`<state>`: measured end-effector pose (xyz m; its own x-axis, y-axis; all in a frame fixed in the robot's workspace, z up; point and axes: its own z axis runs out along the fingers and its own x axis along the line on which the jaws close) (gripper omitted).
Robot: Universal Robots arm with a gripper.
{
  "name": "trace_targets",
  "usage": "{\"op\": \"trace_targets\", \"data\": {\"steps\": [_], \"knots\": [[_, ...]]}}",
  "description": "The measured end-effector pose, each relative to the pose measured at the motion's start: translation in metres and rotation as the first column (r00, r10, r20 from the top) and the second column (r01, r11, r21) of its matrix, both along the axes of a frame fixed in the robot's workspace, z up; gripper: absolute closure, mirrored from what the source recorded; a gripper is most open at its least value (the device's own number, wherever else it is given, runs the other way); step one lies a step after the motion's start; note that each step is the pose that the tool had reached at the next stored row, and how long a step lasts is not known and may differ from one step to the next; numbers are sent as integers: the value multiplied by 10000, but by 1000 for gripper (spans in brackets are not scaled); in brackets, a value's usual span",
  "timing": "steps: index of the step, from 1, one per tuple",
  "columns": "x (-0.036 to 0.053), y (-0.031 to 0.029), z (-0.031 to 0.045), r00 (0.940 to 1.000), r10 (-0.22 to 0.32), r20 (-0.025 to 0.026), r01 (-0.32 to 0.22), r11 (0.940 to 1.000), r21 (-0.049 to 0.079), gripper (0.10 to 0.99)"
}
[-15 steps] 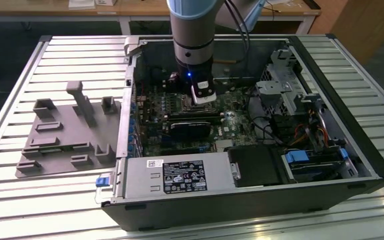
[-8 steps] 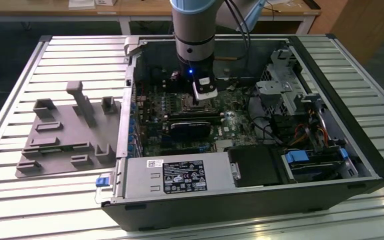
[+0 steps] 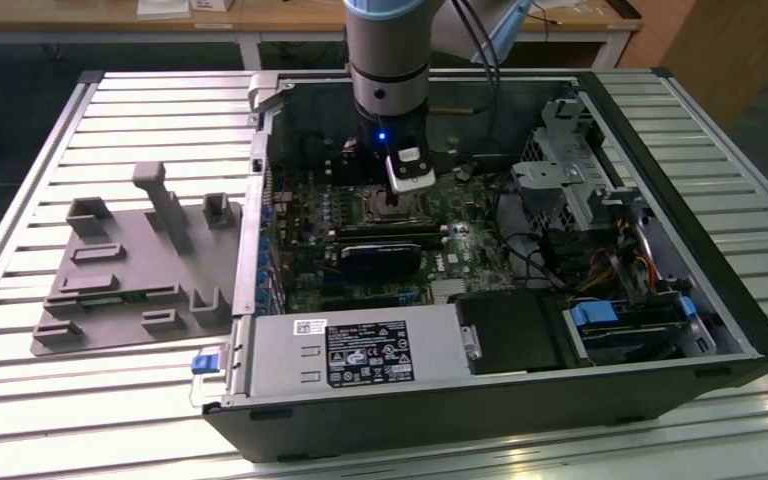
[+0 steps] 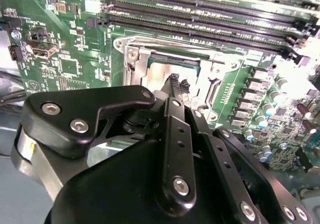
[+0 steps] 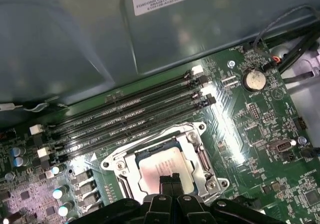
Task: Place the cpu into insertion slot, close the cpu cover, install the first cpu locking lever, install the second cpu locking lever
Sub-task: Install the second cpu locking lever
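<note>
The gripper (image 5: 171, 180) hangs right over the insertion slot (image 5: 165, 166) in the green board (image 5: 260, 129), its two black fingers (image 5: 165, 183) pinched together with nothing between them, tips touching or almost touching the chip. The cpu (image 5: 162, 168) already lies flat inside the slot, its pale top showing through the window of the cpu cover (image 5: 200, 154), which looks folded down around it. So I think the cover step is about done and the levers are in hand. That work needs a small, careful push.
</note>
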<state>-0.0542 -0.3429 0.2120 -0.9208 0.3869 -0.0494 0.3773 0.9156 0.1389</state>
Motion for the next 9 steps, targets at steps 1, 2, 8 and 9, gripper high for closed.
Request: {"op": "trace_targets", "data": {"steps": [1, 2, 8, 9], "knots": [[0, 5, 0, 10000, 0, 0, 0, 10000, 0, 980], [0, 9, 0, 10000, 0, 0, 0, 10000, 0, 980], [0, 15, 31, 10000, 10, 0, -10, 10000, -11, 980], [1, 16, 52, 10000, 11, 1, -11, 10000, -9, 980]]}}
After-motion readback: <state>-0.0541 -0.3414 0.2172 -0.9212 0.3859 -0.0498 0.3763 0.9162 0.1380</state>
